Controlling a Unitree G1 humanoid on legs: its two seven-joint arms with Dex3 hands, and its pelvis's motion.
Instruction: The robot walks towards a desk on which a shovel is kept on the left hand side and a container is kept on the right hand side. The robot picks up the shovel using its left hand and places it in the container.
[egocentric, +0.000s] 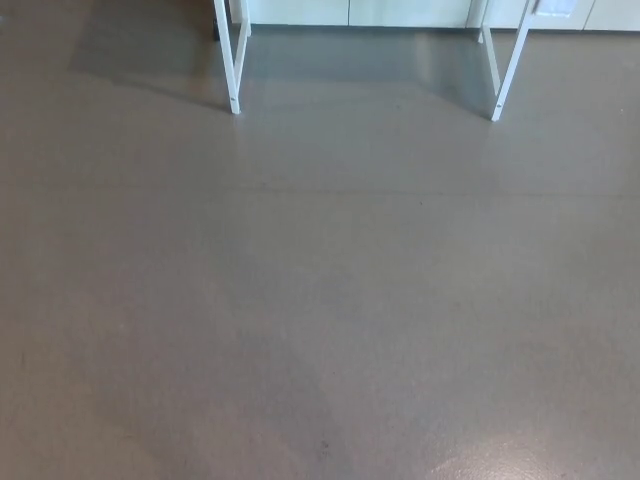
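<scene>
Neither the shovel nor the container shows in the head view. Only the lower part of a white desk frame is visible at the top: a left leg (232, 60) and a right leg (508, 65), both standing on the grey floor (320, 300). The desk's top is out of the picture. No part of my arms or hands shows.
A white wall or cabinet base (350, 12) runs along the top edge behind the desk legs. A soft shadow lies on the floor under the desk (350, 70). Grey floor stretches from the bottom edge up to the legs.
</scene>
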